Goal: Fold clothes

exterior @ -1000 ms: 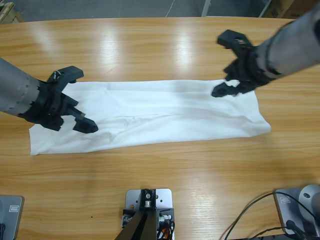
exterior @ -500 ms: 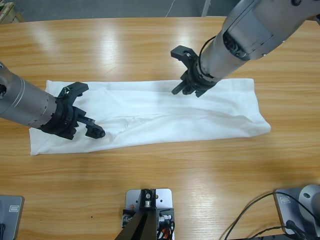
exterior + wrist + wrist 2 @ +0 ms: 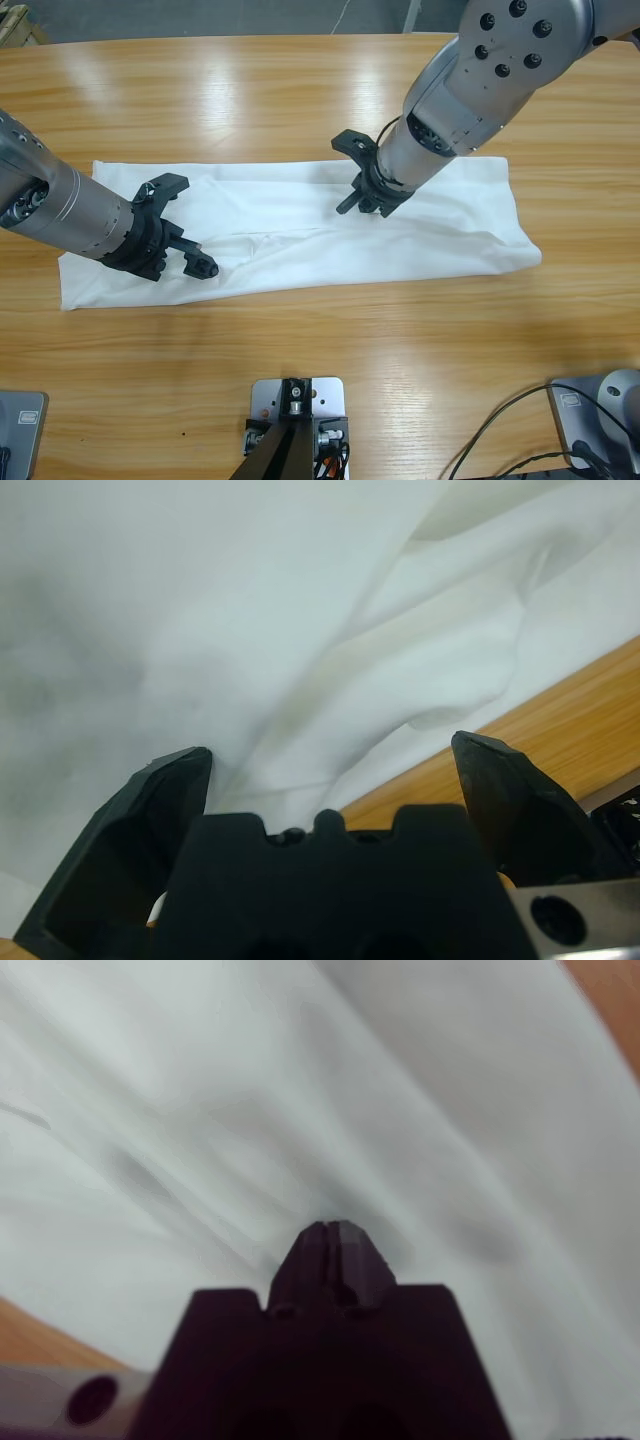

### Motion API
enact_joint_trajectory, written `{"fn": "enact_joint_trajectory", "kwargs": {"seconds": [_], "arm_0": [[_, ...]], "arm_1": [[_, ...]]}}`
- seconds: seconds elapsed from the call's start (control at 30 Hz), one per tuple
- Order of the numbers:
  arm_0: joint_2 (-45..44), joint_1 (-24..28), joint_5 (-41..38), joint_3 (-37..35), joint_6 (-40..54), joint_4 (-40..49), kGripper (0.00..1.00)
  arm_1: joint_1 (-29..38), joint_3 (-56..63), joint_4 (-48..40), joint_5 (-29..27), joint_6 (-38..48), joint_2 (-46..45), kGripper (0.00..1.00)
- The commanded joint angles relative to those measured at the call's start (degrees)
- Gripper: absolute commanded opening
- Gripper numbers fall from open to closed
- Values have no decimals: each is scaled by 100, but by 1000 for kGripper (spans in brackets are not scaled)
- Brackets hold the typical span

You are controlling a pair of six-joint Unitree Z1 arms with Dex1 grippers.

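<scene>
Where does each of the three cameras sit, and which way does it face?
High view: fixed above the table, looking down on the white T-shirt; both arms show, the left gripper coming from the left edge, the right gripper from the upper right.
Left wrist view: on the left wrist, looking along its open jaws at wrinkled cloth and a strip of wood.
Right wrist view: on the right wrist, close above the cloth; its jaws show together.
Shared: all three show the T-shirt.

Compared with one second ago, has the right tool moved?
Yes. The right tool moved toward the picture's left over the white T-shirt, from near its right end to about its middle.
</scene>
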Motion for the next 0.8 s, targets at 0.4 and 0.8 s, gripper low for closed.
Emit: {"fn": "enact_joint_trajectory", "kwargs": {"seconds": [0.4, 0.8], "arm_0": [[-95, 29, -93, 466, -30, -62, 945], [-907, -28, -167, 216, 1283, -62, 941]], "arm_1": [[747, 720, 166, 351, 625, -605, 0], [747, 214, 799, 391, 547, -2047, 82]]}}
